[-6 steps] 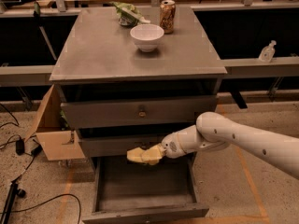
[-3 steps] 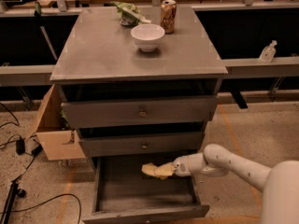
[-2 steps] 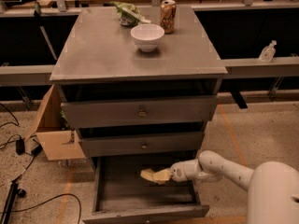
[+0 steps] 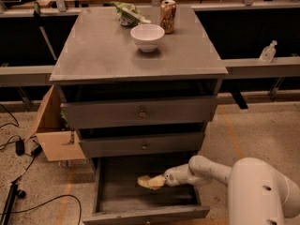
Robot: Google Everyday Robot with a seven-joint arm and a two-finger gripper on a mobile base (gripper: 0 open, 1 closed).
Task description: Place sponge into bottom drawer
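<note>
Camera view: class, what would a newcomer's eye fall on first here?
The robot's white arm reaches into the open grey metal bottom drawer, its hand letting go of a pale yellow wavy-edged sponge inside it. Next, the white bowl and the orange-brown drinks can on the grey cabinet top.

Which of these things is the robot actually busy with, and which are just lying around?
Part of the job:
sponge, being let go by the pincer
bottom drawer, pulled open, with the pincer reaching into it

Just lying about:
white bowl, drinks can and green packet on the cabinet top
cardboard box, lower left
</note>
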